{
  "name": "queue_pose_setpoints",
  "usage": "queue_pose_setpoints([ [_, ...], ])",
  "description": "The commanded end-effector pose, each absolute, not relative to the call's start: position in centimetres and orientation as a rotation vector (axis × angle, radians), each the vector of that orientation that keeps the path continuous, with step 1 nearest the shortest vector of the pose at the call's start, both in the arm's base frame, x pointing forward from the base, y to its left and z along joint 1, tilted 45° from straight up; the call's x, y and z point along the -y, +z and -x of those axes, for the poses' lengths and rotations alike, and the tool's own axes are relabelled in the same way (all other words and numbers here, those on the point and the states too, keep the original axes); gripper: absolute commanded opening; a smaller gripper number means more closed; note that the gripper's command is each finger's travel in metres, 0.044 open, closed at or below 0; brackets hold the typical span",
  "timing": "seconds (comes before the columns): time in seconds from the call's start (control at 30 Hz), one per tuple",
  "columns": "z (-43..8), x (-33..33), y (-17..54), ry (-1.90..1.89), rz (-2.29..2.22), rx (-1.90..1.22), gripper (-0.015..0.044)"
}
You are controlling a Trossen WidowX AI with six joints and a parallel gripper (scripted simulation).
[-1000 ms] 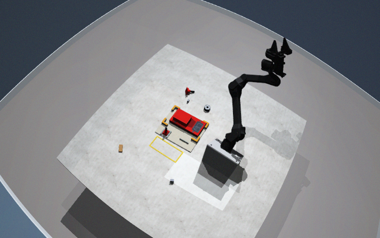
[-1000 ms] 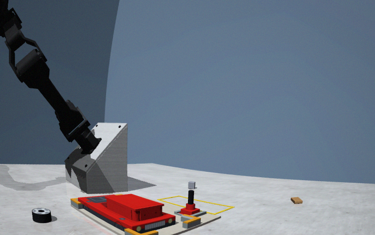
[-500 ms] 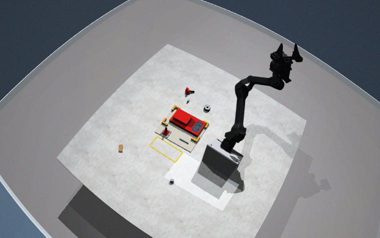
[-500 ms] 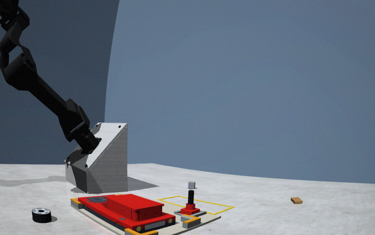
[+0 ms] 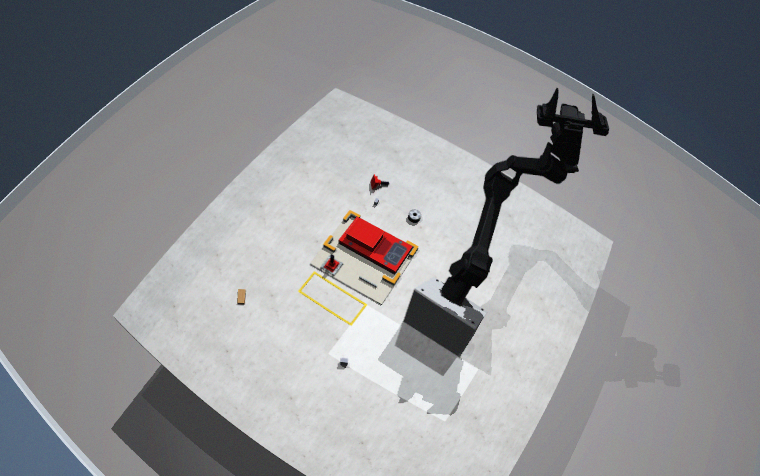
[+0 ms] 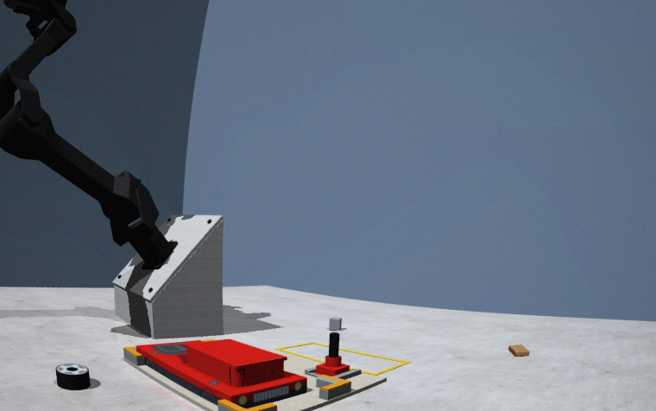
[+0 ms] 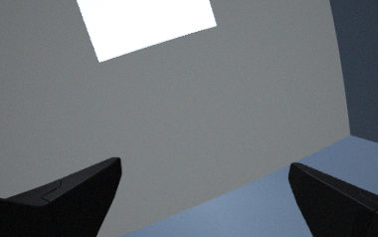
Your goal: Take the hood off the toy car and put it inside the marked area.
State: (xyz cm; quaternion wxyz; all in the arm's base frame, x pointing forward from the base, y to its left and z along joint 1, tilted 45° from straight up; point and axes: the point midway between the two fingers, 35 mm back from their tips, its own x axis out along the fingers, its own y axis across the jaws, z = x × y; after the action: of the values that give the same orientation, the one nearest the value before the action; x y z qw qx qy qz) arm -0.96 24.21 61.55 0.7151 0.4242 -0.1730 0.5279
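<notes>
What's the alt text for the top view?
The black arm rises from its grey base, its open, empty gripper raised away from the table's objects. Mid-table, the red toy car sits on its board, hood still on, beside the yellow marked area.

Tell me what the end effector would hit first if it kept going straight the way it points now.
Probably nothing on the table: the open end effector points away from the toy car, toward the grey enclosure wall. Depth is unclear.
</notes>
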Motion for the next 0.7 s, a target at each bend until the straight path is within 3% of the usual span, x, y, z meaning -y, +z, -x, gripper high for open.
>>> queue_pose_setpoints([
  [0.0, -0.3, -27.0, 59.8, 1.122, -0.801, 0.394, 0.0440],
  [0.67, -14.7, -36.0, 47.6, 0.765, -0.110, 0.247, 0.0440],
])
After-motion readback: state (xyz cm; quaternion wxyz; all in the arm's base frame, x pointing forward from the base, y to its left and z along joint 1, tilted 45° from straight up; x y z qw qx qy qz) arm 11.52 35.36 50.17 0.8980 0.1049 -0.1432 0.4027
